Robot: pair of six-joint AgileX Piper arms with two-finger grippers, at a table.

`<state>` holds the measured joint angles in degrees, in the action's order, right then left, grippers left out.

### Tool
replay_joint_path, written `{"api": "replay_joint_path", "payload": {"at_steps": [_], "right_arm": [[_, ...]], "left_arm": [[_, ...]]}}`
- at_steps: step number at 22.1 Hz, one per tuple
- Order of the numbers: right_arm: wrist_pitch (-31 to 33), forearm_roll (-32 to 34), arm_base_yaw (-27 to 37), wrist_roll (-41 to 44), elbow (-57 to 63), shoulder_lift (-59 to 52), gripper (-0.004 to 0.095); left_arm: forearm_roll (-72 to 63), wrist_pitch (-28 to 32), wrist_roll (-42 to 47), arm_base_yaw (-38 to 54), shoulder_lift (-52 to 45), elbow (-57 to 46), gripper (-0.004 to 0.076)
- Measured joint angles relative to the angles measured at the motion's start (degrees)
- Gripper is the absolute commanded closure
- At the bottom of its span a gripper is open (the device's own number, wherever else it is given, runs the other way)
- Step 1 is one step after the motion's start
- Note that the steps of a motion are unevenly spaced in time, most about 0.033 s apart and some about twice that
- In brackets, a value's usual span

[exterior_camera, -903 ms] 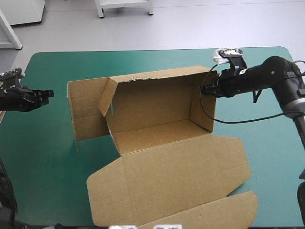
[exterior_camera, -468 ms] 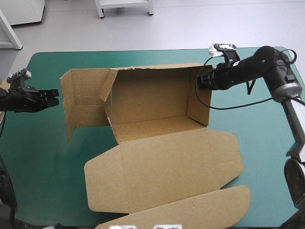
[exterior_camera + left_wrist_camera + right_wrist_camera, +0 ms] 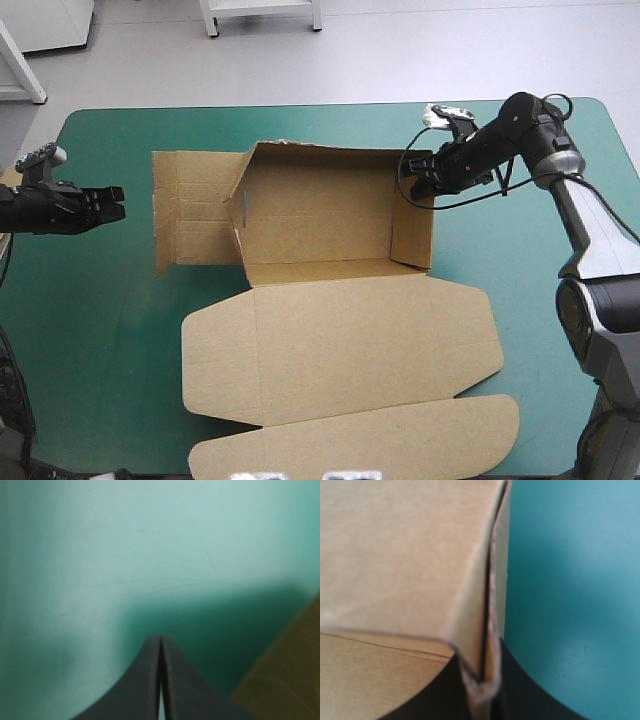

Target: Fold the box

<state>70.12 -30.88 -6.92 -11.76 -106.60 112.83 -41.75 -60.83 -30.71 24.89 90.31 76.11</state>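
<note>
One box (image 3: 340, 340) of plain brown corrugated board sits in the middle of the worktop (image 3: 100, 330), whose teal-green cover is smooth and faintly scuffed. Its far wall and right end wall stand upright, with a rough, ragged cut edge along the top. The left end panel lies spread out to the left, creased in parallel bands. The lid lies flat toward the near edge, with an angled wing on each side and a long, round-cornered tuck flap. There are two claws. The right claw (image 3: 407, 180) is all but closed on the top edge of the right end wall at its far corner, the board pinched between its black fingers. The left claw (image 3: 116, 203) is closed to a pointed arch and empty, over bare cover just left of the spread panel, not touching it
</note>
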Motion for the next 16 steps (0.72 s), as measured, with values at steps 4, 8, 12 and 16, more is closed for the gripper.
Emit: {"api": "replay_joint_path", "payload": {"at_steps": [4, 8, 12, 16], "right_arm": [[-1.37, -0.7, 0.0, -0.19, -0.91, 1.93, 0.0911], [-2.81, -2.3, 0.0, -3.93, -0.91, 2.51, 0.0776], [-2.49, -3.6, -0.07, -6.33, -0.91, 2.31, 0.038], [-0.55, -3.53, -0.06, -6.63, -0.85, -0.76, 0.031]], "left_arm": [[0.0, -0.08, -0.06, 0.0, 0.0, 0.0, 0.0732], [0.0, -0.18, -0.08, 0.0, -0.05, 0.0, 0.0732], [-0.06, -0.2, -0.13, 0.0, -0.05, 0.0, 0.0732], [-0.16, -0.2, -0.2, 0.0, -0.05, 0.0, 0.0732]]}}
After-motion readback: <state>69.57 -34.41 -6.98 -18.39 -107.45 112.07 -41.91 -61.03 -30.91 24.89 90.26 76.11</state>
